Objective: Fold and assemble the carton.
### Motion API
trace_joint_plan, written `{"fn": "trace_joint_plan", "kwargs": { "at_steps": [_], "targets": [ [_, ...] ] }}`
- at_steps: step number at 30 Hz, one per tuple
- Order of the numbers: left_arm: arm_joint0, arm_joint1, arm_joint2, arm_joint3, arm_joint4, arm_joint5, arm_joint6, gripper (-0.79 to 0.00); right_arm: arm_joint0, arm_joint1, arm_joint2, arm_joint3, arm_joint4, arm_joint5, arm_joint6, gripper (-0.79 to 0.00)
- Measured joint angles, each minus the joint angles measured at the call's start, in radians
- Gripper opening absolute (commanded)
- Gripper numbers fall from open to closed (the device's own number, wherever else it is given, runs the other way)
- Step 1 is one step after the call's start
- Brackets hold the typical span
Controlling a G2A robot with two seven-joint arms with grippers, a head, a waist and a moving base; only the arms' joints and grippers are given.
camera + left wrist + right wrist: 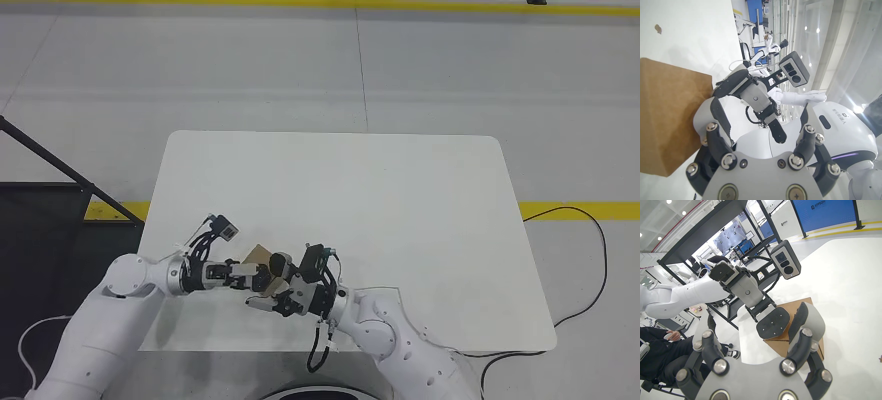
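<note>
A small brown cardboard carton [262, 254] stands near the table's front edge, between my two arms. In the left wrist view the carton [668, 113] sits beside my open left gripper [761, 108], one finger [720, 117] along its edge. The right gripper's upper finger [730, 83] is near the carton's corner. In the right wrist view my right gripper [756, 311] is open, with one finger [802, 317] over the carton [802, 303]. The left gripper's lower pad [772, 325] is above the cardboard. From above, the left gripper [246, 275] and right gripper [282, 292] meet at the carton.
The white table [400, 200] stretches far and right of the arms. A tiny brown scrap [658, 29] lies on it away from the carton. A black frame [45, 160] stands off the table's left side.
</note>
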Motion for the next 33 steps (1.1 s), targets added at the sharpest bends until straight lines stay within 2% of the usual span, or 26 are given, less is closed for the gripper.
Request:
{"fn": "trace_joint_plan", "kwargs": {
  "at_steps": [9, 17, 20, 29, 33],
  "targets": [
    [0.022, 0.004, -0.058, -0.006, -0.119, -0.035, 0.035, 0.0, -0.055, 0.02, 0.064, -0.064, -0.1, -0.018, -0.101, 0.0],
    [0.047, 0.009, -0.14, 0.073, -0.17, -0.044, 0.148, 0.0, -0.149, 0.054, 0.116, -0.181, -0.43, 0.082, -0.121, 0.0],
    [0.052, 0.01, -0.15, 0.08, -0.144, -0.046, 0.201, 0.0, -0.152, 0.054, 0.117, -0.184, -0.432, 0.087, -0.123, 0.0],
    [0.052, 0.01, -0.149, 0.079, -0.145, -0.046, 0.192, 0.0, -0.15, 0.054, 0.117, -0.182, -0.431, 0.086, -0.122, 0.0],
    [0.06, 0.007, -0.13, 0.058, -0.099, -0.002, 0.232, 0.0, -0.154, 0.053, 0.093, -0.178, -0.508, 0.145, -0.095, 0.0]
  ]
}}
